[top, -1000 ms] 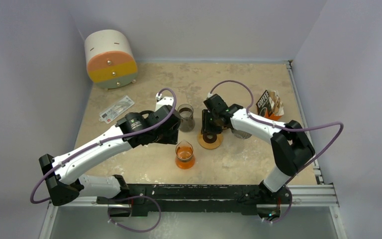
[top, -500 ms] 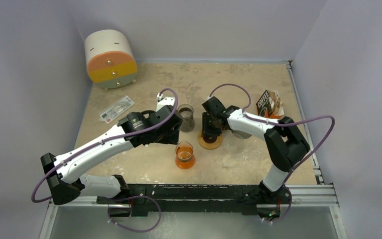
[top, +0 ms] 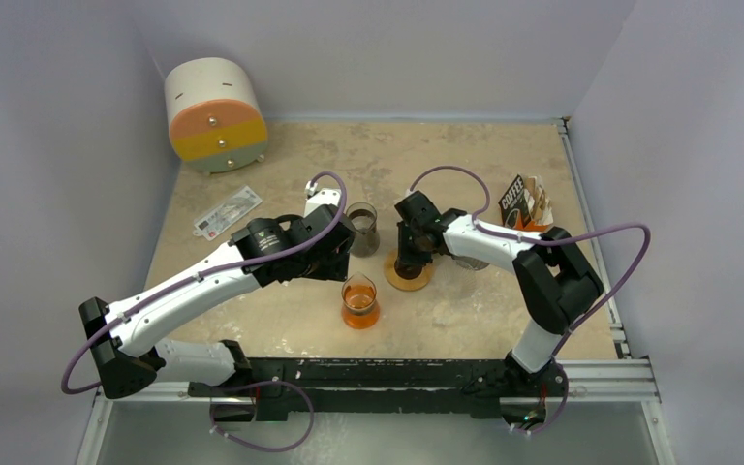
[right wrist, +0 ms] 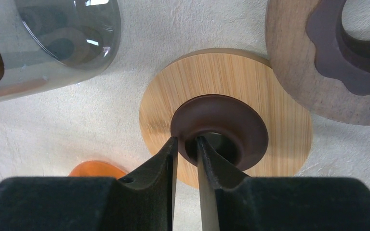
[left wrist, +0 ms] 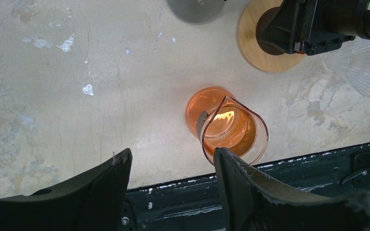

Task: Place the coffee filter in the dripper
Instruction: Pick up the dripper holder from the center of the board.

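A round wooden dripper base (top: 409, 274) with a brown ring (right wrist: 219, 127) lies flat on the table. My right gripper (top: 409, 258) (right wrist: 187, 142) is shut on the ring's near rim, one finger outside it and one inside the hole. A clear ribbed glass dripper (top: 469, 258) (left wrist: 368, 67) stands just right of it. A pack of coffee filters (top: 524, 203) marked COFFEE stands at the back right. My left gripper (top: 341, 260) (left wrist: 173, 166) is open and empty, above the table just left of an orange glass carafe (top: 359, 301) (left wrist: 226, 127).
A grey glass (top: 361, 228) (right wrist: 67, 29) stands behind the carafe. A second wooden ring with a dark scalloped inner part (right wrist: 339, 53) lies next to the held base. A white, orange and yellow drum (top: 215, 114) and a card (top: 227, 211) are at the back left.
My right arm has drawn a little to the left, with the gripper staying at the wooden base. The left arm has barely moved.
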